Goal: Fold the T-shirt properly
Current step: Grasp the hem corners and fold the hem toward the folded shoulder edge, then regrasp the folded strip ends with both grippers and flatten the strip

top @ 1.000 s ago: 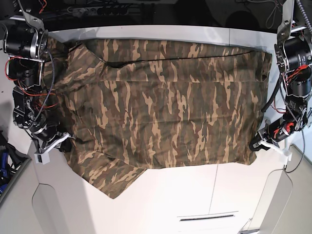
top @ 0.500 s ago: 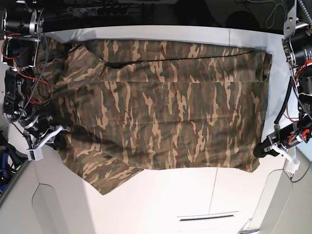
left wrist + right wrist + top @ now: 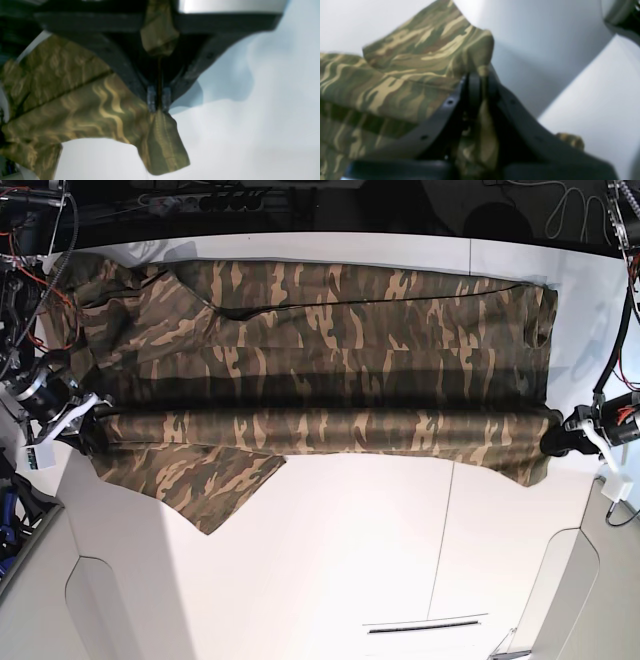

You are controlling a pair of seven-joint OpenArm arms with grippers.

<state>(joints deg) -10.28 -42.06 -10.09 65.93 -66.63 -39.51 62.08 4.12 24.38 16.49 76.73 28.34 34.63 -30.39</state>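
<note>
Item one, the T-shirt [image 3: 330,370]: I see camouflage cloth in brown, tan and olive spread wide across the white table [image 3: 400,560], covering most of its far half. Its far edge runs close along the table's far rim. Its near edge is lifted into a taut, straight ridge stretched between my two grippers, with a dark band of shadow just beyond that ridge. A loose flap, which looks like a sleeve, hangs from the ridge onto the table at the base view's left end, and a smaller corner droops below the ridge at the right end.

Item two, the left gripper [image 3: 159,100]: at the end of the shirt on the base view's right, where the cloth stops. In its wrist view I see the fingers pressed together on a fold of the shirt, only a thin seam of fabric between the pads. Cloth bunches above the tips inside the jaw, and a stitched hem corner hangs free below them over the table.

Item three, the right gripper [image 3: 480,75]: at the opposite end of the shirt, on the base view's left. Its fingers stand narrow, clamped on a bunched fold of shirt; fabric rises past the tips and more is gathered down between the dark finger frames.

Item four, the table: white, bare nearer the camera than the shirt.
</note>
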